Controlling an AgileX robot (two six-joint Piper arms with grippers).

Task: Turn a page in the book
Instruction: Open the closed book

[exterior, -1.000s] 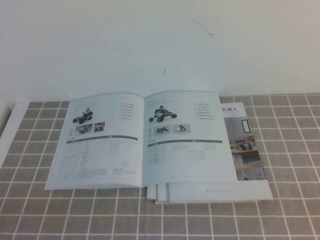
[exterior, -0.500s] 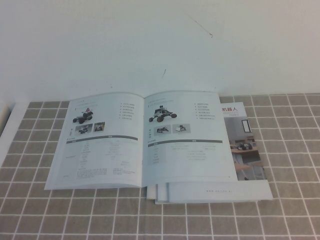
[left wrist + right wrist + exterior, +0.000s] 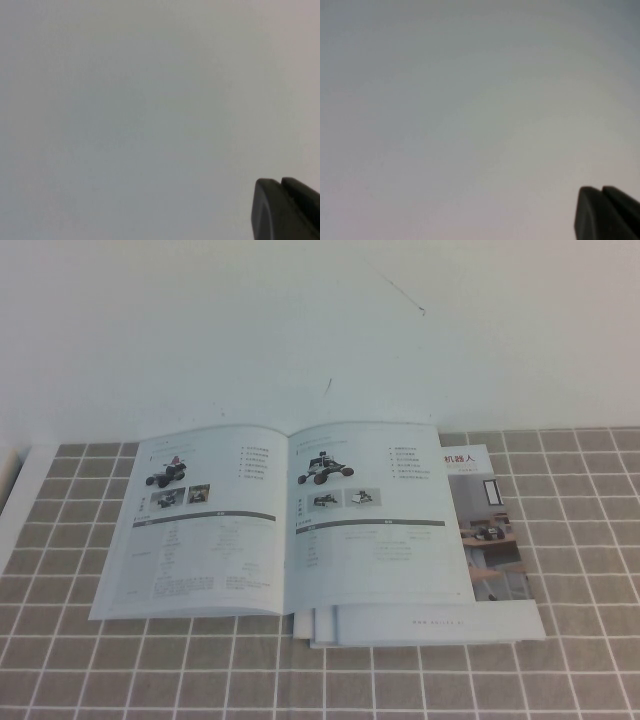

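The book lies open and flat on the tiled tablecloth in the high view. Its right-hand page shows a black wheeled robot above two small photos and a grey-barred table. The left-hand page shows a wheeled robot with a red top. Neither arm shows in the high view. In the left wrist view, my left gripper is shut and empty, its dark fingertips together against a blank pale surface. In the right wrist view, my right gripper looks the same, shut and empty.
A booklet with a room photo and Chinese characters lies under the book's right side, on other white sheets. A white wall stands behind. The brown tiled cloth stretches around the book.
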